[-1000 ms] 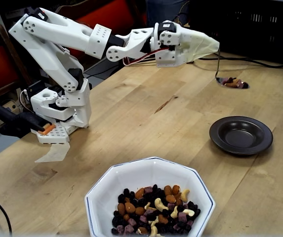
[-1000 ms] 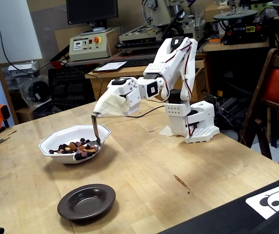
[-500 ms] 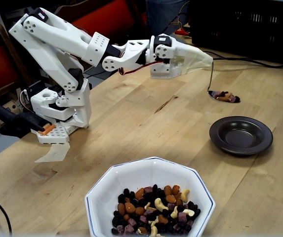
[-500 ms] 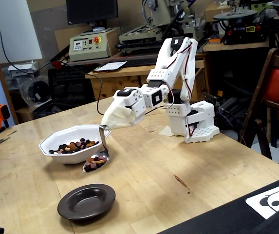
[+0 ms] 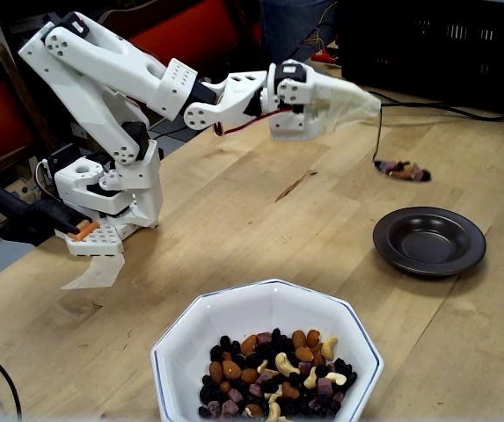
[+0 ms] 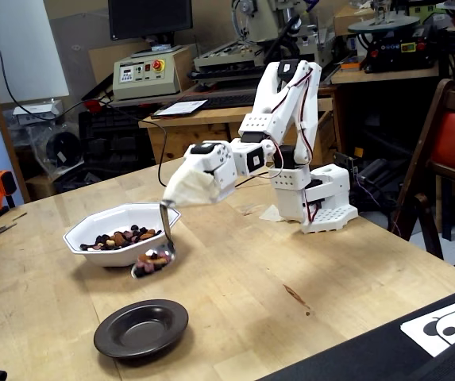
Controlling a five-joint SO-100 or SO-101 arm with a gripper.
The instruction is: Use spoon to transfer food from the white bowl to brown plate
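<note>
fixed views: both show the arm reaching out over the worktop (image 6: 306, 262) with a loaded spoon hanging below its wrist.
pincer (image 6: 181, 190): wrapped in a pale cloth or tape cover, so how far the jaws stand apart cannot be told; the spoon's handle comes out from under the cover.
spoon (image 6: 162, 248): handle nearly upright, bowl low and heaped, hanging between the two dishes.
food (image 6: 154, 259): a pile of nuts and dark fruit on the spoon; the rest lies in the white bowl (image 5: 225, 321).
brown plate (image 6: 141, 327): empty, nearer the camera than the spoon in this view; in the other fixed view it (image 5: 429, 240) sits nearer than the spoon (image 5: 398, 169).
risk, spill: the heap looks full, so a jerk or tilt could scatter pieces onto the worktop short of the plate.
risk, aim: tipping too early would miss the small plate.
risk, grip: a thin handle held under the wrap could twist and dump the load.
</note>
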